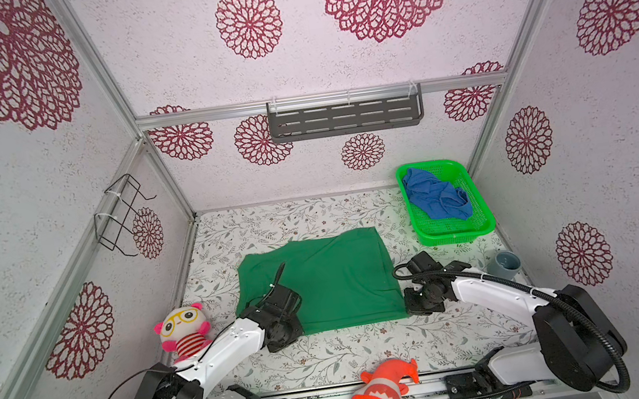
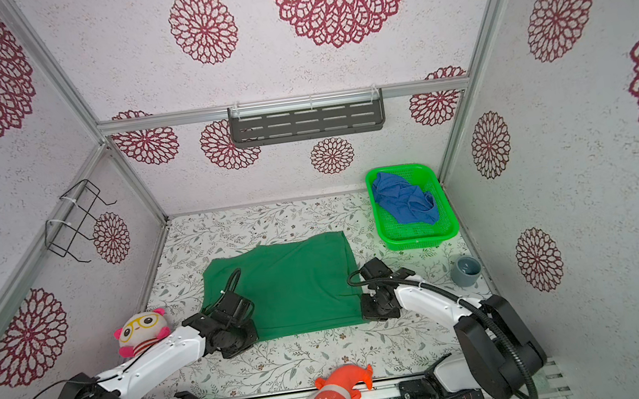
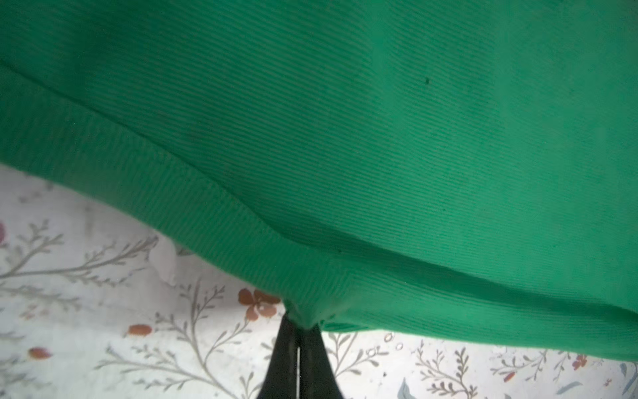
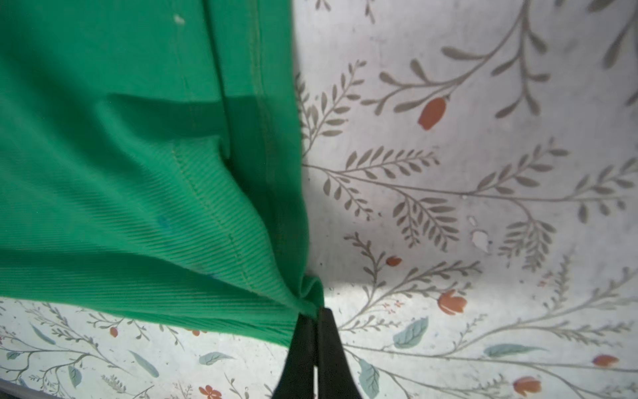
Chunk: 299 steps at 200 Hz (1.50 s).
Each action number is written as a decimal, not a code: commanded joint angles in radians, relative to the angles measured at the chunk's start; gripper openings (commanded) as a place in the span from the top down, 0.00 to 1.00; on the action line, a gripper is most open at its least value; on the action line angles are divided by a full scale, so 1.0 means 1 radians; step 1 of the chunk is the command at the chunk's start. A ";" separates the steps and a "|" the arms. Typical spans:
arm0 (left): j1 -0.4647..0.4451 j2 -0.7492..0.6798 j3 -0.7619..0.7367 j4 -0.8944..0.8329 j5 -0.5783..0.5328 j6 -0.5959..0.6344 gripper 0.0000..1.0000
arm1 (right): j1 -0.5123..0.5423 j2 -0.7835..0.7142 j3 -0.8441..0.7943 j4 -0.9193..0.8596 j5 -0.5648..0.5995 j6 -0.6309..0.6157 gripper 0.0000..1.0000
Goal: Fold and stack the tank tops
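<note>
Tank top (image 1: 332,278): ribbed green rectangle

green tank top (image 3: 345,138): ribbed matt cloth | basket (image 1: 459,236): glossy plastic mesh

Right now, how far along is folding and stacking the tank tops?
Done: the dark green cloth tank top lies flat on the floral-print table. In hand: the left end effector and right end effector are each shut on its near edge. Left: folding it, plus the crumpled royal blue cloth tank top in the bright green plastic mesh basket, then stacking.
</note>
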 commanded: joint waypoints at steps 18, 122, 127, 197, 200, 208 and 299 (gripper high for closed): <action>-0.003 -0.051 0.016 -0.110 -0.022 -0.021 1.00 | -0.009 -0.035 0.037 -0.080 -0.010 -0.039 1.00; 0.041 0.043 0.256 -0.266 -0.061 0.195 1.00 | -0.042 0.013 0.234 -0.231 -0.006 -0.149 1.00; 0.049 0.053 0.266 -0.266 -0.057 0.209 1.00 | -0.049 0.019 0.245 -0.232 -0.001 -0.155 1.00; 0.141 0.255 0.441 -0.237 -0.029 0.399 1.00 | -0.106 0.156 0.384 -0.166 0.064 -0.237 1.00; 0.145 0.264 0.446 -0.234 -0.028 0.406 1.00 | -0.106 0.163 0.389 -0.161 0.064 -0.239 1.00; 0.154 0.288 0.464 -0.228 -0.024 0.420 1.00 | -0.112 0.181 0.404 -0.148 0.069 -0.247 1.00; 0.239 0.504 0.592 -0.168 0.013 0.536 1.00 | -0.139 0.423 0.589 -0.058 0.073 -0.324 1.00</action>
